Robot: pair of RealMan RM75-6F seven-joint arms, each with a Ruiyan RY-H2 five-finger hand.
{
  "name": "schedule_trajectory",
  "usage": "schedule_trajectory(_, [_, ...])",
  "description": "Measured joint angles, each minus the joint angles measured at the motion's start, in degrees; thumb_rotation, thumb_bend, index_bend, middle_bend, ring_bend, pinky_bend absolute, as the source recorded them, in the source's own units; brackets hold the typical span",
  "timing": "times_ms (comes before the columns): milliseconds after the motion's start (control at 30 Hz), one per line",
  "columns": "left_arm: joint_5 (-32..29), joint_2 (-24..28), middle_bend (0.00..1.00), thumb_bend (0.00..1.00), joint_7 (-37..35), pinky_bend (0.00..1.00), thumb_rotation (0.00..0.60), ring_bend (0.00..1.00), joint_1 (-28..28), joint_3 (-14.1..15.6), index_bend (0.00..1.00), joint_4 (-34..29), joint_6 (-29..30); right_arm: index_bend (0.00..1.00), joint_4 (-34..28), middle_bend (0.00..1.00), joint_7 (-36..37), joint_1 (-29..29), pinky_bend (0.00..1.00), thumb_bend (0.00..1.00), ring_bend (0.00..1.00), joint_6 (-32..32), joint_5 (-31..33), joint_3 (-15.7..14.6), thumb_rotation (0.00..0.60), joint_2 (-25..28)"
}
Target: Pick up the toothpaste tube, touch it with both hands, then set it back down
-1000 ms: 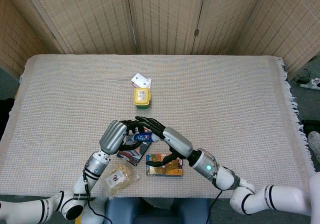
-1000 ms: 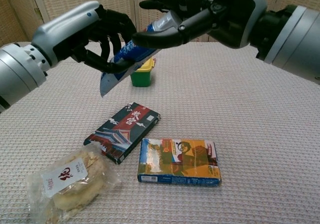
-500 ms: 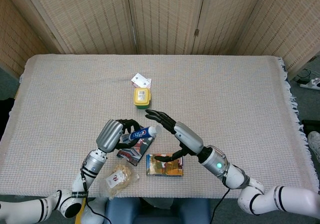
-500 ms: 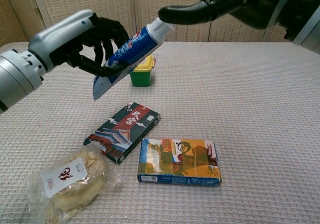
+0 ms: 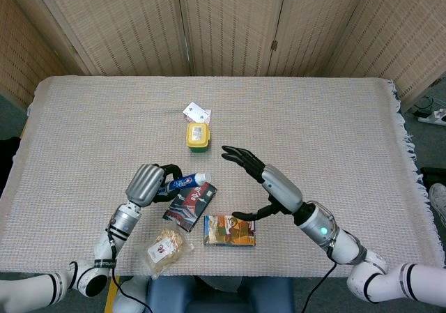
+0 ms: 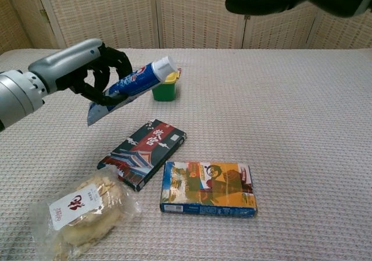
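Since the earlier frames the right hand [image 5: 261,180] has left the tube's cap end and pulled away to the right; the left hand [image 5: 148,184] has carried the tube lower and further left.

Left hand: fingers curled around the lower half of the toothpaste tube [image 6: 131,85], grasping it. The tube is held clear of the table, tilted, white cap up and toward the right, flat crimped end down and to the left, sticking out below the hand. In the chest view the cap overlaps the yellow container [image 6: 164,86] behind it; contact between them cannot be told from that angle. The head view shows the tube [image 5: 185,182] well short of the container [image 5: 197,135].

Right hand: open, fingers spread, holding nothing, raised above the table and apart from the tube. In the chest view only its dark fingers [image 6: 256,3] show at the top edge.

Below the tube, on the cloth-covered table [image 5: 334,139]: a dark box [image 6: 143,152] lying at an angle; just beside it to the right, an orange and blue box [image 6: 208,188]; to the left, a clear bag of snacks [image 6: 84,210]. A playing card [image 5: 196,111] lies just behind the yellow container.
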Motion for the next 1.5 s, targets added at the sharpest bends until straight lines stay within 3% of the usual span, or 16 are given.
schedule_trajectory(233, [-8.53,-0.45,0.78,0.78,9.92,0.59,0.600,0.64,-0.60,-0.52,0.69,5.10,-4.26,0.00,-0.57,0.00,-3.85,-3.55,0.00,0.27,0.00,2.52,-1.27,-2.47,0.575,4.28])
schedule_trajectory(433, [-18.47,-1.35,0.65,0.73,17.94,0.54,0.600,0.52,-1.13,-1.65,0.54,7.01,-7.23,0.00,-0.43,0.00,-6.40,-6.04,0.00,0.26,0.00,3.94,-2.16,-4.37,0.573,6.48])
schedule_trajectory(500, [-21.14,-1.61,0.58,0.69,20.09,0.51,0.600,0.46,-1.36,-1.98,0.45,7.19,-8.01,0.00,-0.25,0.00,-7.18,-6.87,0.00,0.26,0.00,4.33,-2.30,-4.91,0.575,7.07])
schedule_trajectory(567, [-23.57,-1.89,0.50,0.57,21.68,0.47,0.600,0.39,-1.61,-2.28,0.34,7.27,-8.85,0.00,-0.06,0.00,-7.73,-7.59,0.00,0.26,0.00,4.69,-2.38,-5.34,0.576,7.64])
schedule_trajectory(667, [-25.71,-2.02,0.42,0.46,22.18,0.39,0.600,0.32,-1.73,-2.83,0.25,6.66,-9.34,0.00,0.21,0.00,-8.01,-8.39,0.00,0.26,0.00,4.97,-2.43,-5.91,0.576,8.65])
schedule_trajectory(833, [-23.81,-0.24,0.38,0.43,19.37,0.33,0.600,0.28,-0.59,-3.07,0.23,3.95,-7.75,0.00,0.75,0.00,-9.60,-10.41,0.00,0.26,0.00,5.81,-2.09,-6.88,0.577,10.83])
schedule_trajectory(1000, [-19.26,4.18,0.38,0.42,15.92,0.30,0.600,0.27,2.15,-2.58,0.25,-0.83,-3.49,0.00,1.21,0.00,-15.60,-13.45,0.00,0.26,0.00,6.51,-0.03,-7.86,0.600,12.78])
schedule_trajectory(1267, [-11.67,13.14,0.38,0.42,11.89,0.25,0.600,0.27,9.42,-0.45,0.28,-8.21,7.22,0.00,1.43,0.00,-29.78,-20.76,0.00,0.26,0.00,9.05,6.02,-8.89,0.600,15.03])
schedule_trajectory(1500, [-5.06,17.90,0.38,0.42,10.44,0.21,0.600,0.26,17.36,3.04,0.29,-11.24,18.39,0.00,2.10,0.00,-32.85,-26.99,0.00,0.26,0.00,13.20,9.26,-9.48,0.600,15.43])
